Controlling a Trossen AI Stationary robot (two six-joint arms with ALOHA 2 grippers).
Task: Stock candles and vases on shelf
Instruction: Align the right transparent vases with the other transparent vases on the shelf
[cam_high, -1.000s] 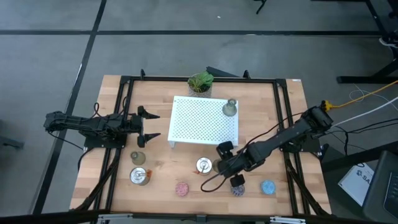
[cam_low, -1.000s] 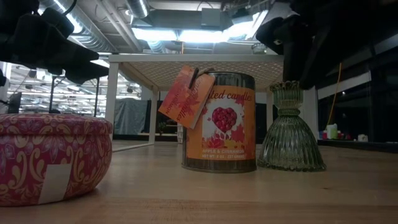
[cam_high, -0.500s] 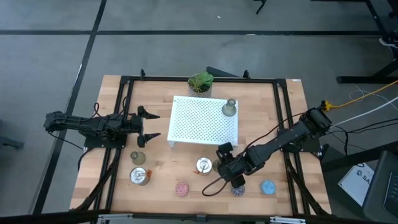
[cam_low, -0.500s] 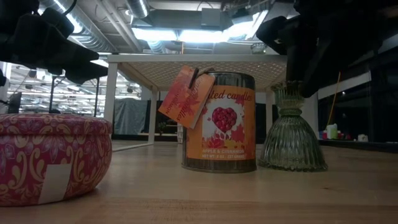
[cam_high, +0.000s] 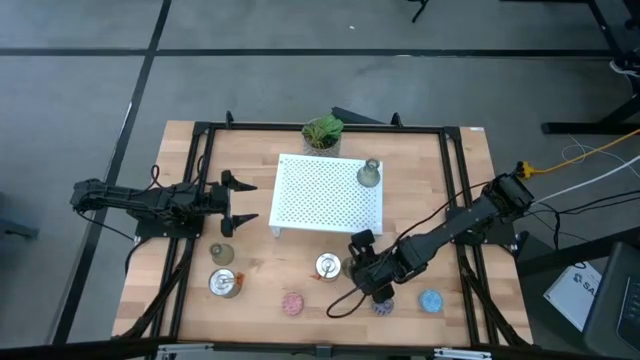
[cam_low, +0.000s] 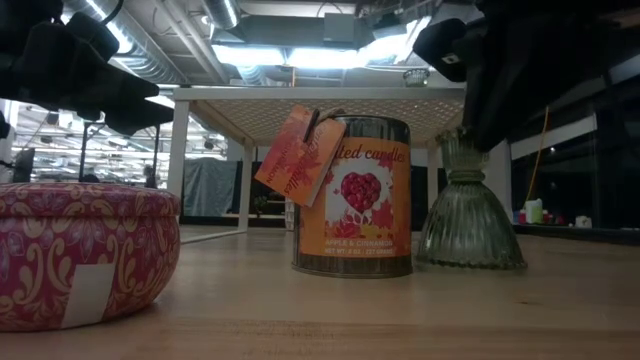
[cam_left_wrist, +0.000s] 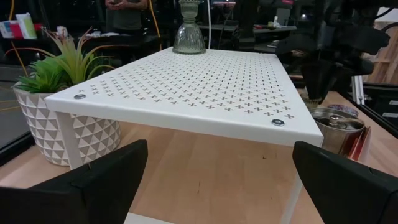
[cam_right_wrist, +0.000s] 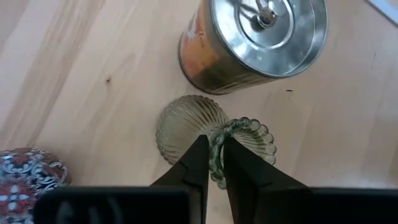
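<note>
One vase (cam_right_wrist: 208, 140) stood mid-frame beside a tin (cam_right_wrist: 255, 40); my right gripper (cam_right_wrist: 212, 163) pinched its rim, seemingly firmly, ready to lift. My left gripper (cam_high: 243, 200) waited wide open.

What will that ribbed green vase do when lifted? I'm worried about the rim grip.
The vase looks like ribbed glass, so probably slick and breakable. The right gripper pinches only its scalloped rim, so it may swing or slip. Its wide base suggests it stands steady.
</note>
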